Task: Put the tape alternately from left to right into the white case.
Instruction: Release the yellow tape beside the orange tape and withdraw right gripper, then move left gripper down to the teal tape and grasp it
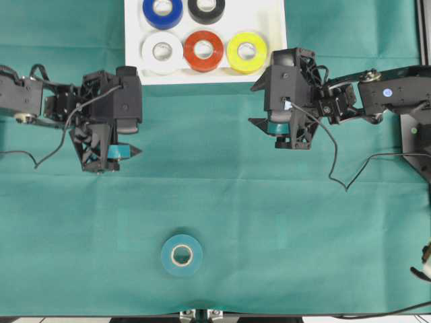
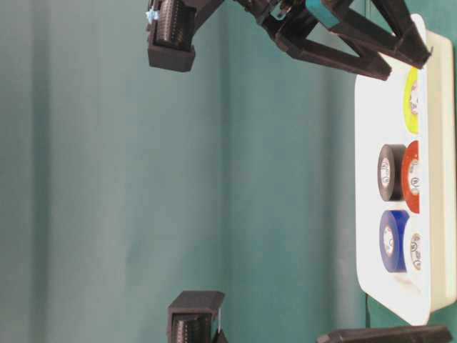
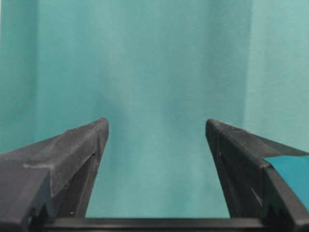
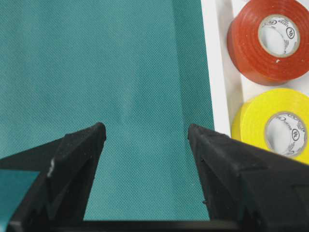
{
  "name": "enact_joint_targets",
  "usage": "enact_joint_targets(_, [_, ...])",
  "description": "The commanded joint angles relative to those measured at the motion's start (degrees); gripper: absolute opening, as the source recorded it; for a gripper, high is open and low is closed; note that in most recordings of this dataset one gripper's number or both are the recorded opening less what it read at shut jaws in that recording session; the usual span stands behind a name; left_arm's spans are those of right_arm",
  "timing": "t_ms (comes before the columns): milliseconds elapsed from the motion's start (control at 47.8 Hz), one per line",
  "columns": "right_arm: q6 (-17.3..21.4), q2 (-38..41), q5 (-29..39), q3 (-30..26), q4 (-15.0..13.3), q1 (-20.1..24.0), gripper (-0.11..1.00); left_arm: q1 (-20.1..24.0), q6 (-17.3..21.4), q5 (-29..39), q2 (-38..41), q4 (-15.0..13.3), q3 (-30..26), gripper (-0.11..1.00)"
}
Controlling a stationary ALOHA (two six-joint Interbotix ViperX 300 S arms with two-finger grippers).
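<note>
One roll left on the cloth, five already in the tray – both grippers empty, jaws spread wide.

The green cloth (image 1: 283, 229) covers the table; the white case (image 1: 273, 20) sits at its far edge holding five rolls lying flat: blue tape (image 1: 162, 12) and black tape (image 1: 206, 9) in the back row, white tape (image 1: 162, 52), red-orange tape (image 1: 203, 50) and yellow tape (image 1: 246, 52) in front. The teal tape (image 1: 182, 255) lies flat, hole up, alone near the front edge, well apart from both arms. It lies nearly straight in front of the left gripper (image 1: 128, 152), toward the near edge, and off to one side of the right gripper (image 1: 259, 124) – so the left arm looks the nearer. Small marks are printed on the pale cores, too small to read.
</note>
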Motion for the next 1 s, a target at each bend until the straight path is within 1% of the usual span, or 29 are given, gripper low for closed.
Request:
enact_joint_targets(0, [0.09, -1.14, -0.35, -0.44, -0.09, 0.18, 0.78, -1.58, -1.76, -0.35, -0.09, -0.18, -1.67, 0.9])
enact_joint_targets(188, [0.0, -1.14, -0.44, -0.44, -0.09, 0.18, 0.78, -5.01, -8.09, -0.35, 1.93, -0.18, -3.78, 0.9])
enact_joint_targets(377, [0.0, -1.14, -0.44, -0.18, -0.18, 0.18, 0.78, -7.82, -12.13, -0.35, 5.19, -0.18, -6.86, 0.9])
enact_joint_targets(711, [0.09, -1.14, -0.44, 0.62, -0.09, 0.18, 0.78, -12.57, -12.57, -0.35, 11.07, -0.18, -13.54, 0.9])
enact_joint_targets(983, [0.0, -1.14, -0.44, 0.7, -0.09, 0.18, 0.78, -16.44, -12.57, -0.35, 14.06, -0.18, -17.4, 0.9])
